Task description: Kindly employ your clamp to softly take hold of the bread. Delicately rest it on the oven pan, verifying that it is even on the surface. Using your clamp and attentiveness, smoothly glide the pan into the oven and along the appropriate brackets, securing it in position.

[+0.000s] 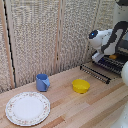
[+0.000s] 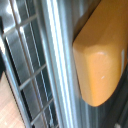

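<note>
1. Jaws of the clamp (image 1: 100, 54) cannot be made out in either view: the exterior view shows only the white arm bent down toward the oven, and the wrist view shows no fingertip, so whether they are open or closed cannot be told.
2. Closest to the wrist camera, the bread (image 2: 102, 55) fills much of the picture as a smooth orange-brown block with rounded edges; where it sits relative to the jaws cannot be told, since none appear.
3. Beside the bread runs a bright metal bar, and past it the thin crossing wires of the oven pan (image 2: 27, 75), with a strip of wooden table (image 2: 6, 107) showing beneath.
4. From the exterior view, a small orange patch of bread (image 1: 113, 56) lies on the oven pan (image 1: 106, 65) at the oven (image 1: 117, 60), just beside the arm's end.
5. Well apart on the table (image 1: 95, 102), toward the exterior view's left, stand a yellow bowl (image 1: 80, 86), a blue mug (image 1: 42, 82) and a round patterned plate (image 1: 27, 108).
6. Farthest back hangs a woven pale screen (image 1: 45, 35).
</note>
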Motion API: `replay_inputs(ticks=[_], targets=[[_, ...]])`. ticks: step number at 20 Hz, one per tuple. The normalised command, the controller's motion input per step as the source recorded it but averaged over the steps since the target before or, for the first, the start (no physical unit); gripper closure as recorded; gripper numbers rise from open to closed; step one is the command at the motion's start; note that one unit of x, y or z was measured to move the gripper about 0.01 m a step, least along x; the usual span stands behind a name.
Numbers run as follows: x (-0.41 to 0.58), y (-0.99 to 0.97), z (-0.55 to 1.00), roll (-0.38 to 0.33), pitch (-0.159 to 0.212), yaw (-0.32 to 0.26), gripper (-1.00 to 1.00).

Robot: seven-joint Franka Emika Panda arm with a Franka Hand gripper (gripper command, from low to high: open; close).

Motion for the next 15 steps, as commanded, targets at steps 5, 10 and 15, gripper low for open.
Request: replay_inputs(ticks=[5,10,15], targets=[[0.077,0.42,0.32,-0.048,0.019,0.000,-1.00],[0.137,0.61,0.33,0.002,0.063,-0.004,-1.00],[0.106,0.03,0.80,0.092,0.104,-0.015,-1.00]])
